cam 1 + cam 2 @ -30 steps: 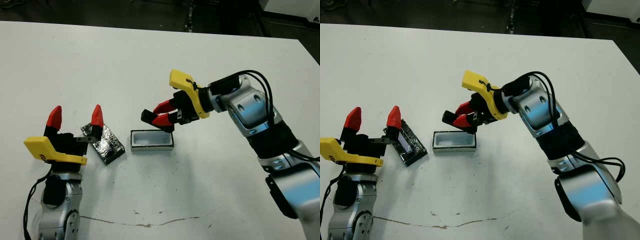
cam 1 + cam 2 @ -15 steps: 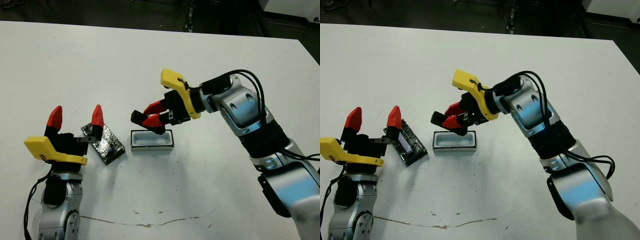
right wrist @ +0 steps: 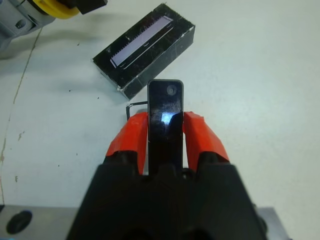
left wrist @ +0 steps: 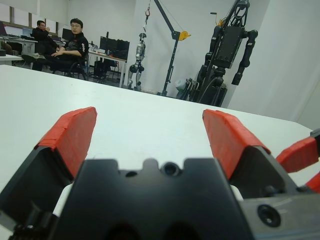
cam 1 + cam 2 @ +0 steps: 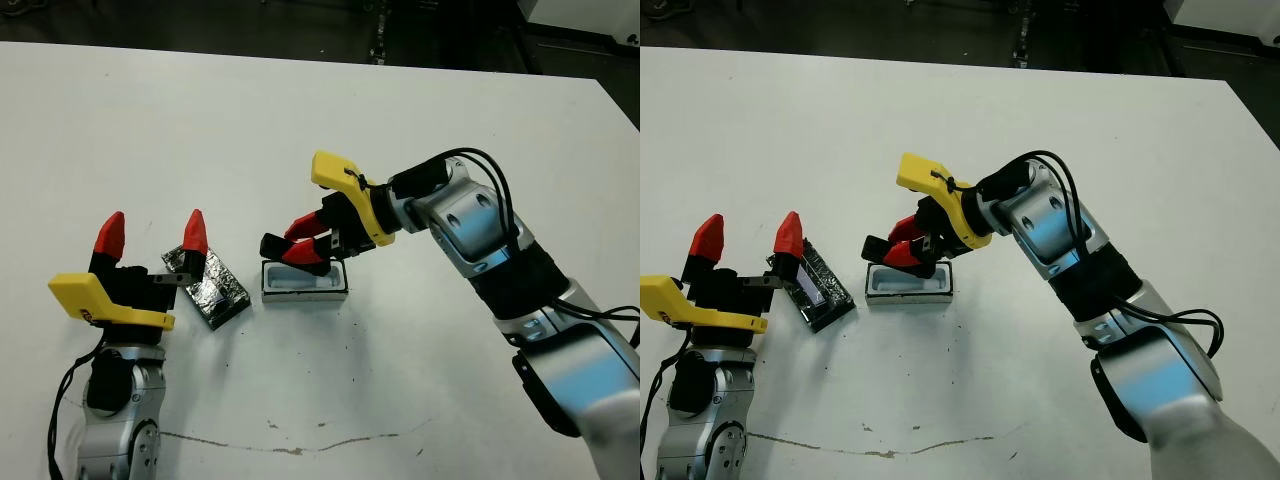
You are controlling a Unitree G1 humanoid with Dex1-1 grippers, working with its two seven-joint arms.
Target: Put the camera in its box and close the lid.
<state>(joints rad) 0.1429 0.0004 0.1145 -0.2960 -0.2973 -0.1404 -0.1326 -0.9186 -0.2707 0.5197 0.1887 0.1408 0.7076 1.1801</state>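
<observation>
Foil comes first at the table's left: the flat black rectangular lid with its crinkled silvery surface [image 5: 208,287] lies on the white table [image 5: 200,120], angled, just left of the box and apart from it. The left gripper [image 5: 150,234] hovers close beside and partly over the lid's far-left end, its two red-tipped fingers [image 4: 69,134] spread wide with nothing between them. That looks like a waiting post: near enough to take the lid once the box is filled, yet clear of the other arm's work.

Next rightward sits the small shallow box with black outer walls and white lining [image 5: 305,280], open side up, nothing visible in its cavity, long side running left to right.

Above the box's left half hangs the small glossy black bar of a camera [image 5: 277,246], pinched between the red fingers of the right gripper [image 5: 308,239]. The right wrist view shows the jaws pressed against the camera's two long edges, the bar sticking out well past the fingertips. Holding it by the back end this way probably lets the free end enter the tray first. The camera seems not yet seated, its outer tip reaching to or slightly past the box's left wall; it likely needs aligning with the cavity before release. The right arm [image 5: 480,230] stretches in from the right.
</observation>
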